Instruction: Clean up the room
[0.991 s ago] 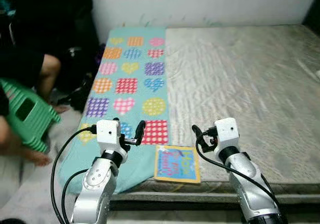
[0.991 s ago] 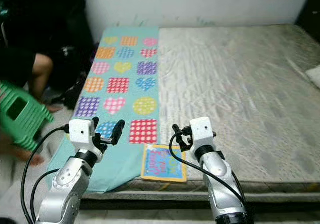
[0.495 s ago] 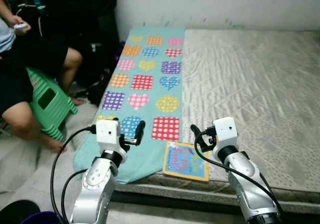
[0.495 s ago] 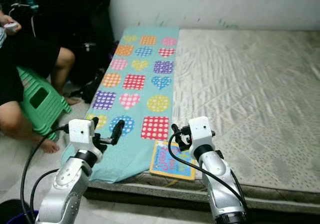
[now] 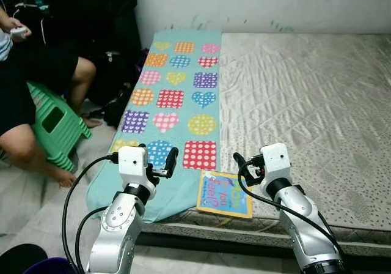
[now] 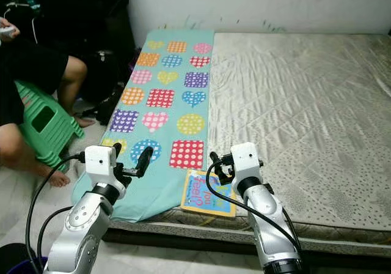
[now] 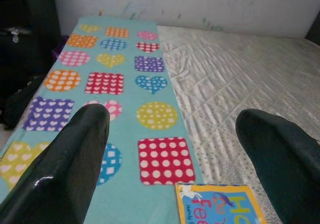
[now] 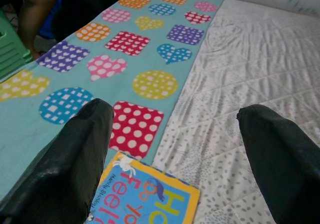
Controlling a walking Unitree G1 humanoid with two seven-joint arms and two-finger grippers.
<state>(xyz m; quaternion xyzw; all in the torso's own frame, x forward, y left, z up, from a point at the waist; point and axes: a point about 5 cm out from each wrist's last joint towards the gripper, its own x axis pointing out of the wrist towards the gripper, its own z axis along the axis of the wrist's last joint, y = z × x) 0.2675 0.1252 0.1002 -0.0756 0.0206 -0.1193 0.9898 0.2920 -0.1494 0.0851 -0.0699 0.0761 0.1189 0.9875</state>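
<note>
- Left eye view: my left gripper (image 5: 170, 162) and right gripper (image 5: 239, 165) hover spread wide, empty.
- Book (image 5: 225, 194) overhangs the mattress (image 5: 305, 96) edge — a clumsy nudge could tip it off.

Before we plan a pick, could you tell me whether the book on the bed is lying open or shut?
Shut. The book lies flat near the mattress edge, front cover up, partly on the blanket; no inside pages show.
</note>
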